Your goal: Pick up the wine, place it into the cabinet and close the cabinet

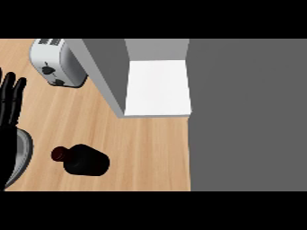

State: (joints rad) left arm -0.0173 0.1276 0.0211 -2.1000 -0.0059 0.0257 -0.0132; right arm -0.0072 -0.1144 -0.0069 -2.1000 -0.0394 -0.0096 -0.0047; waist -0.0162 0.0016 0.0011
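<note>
Resting at the view's left edge, the left hand [0,103] showed its fingers [10,92] straight and raised, holding nothing. Partly under its forearm lay a grey plate [22,157] on the wooden bench [143,148]. Just beside the plate stood the dark wine bottle [83,159], its reddish cap toward the plate, untouched. Farther back, the cabinet [103,72] stood open, its white shelf [157,87] bare. A silver toaster [55,63] sat to the cabinet's left.
</note>
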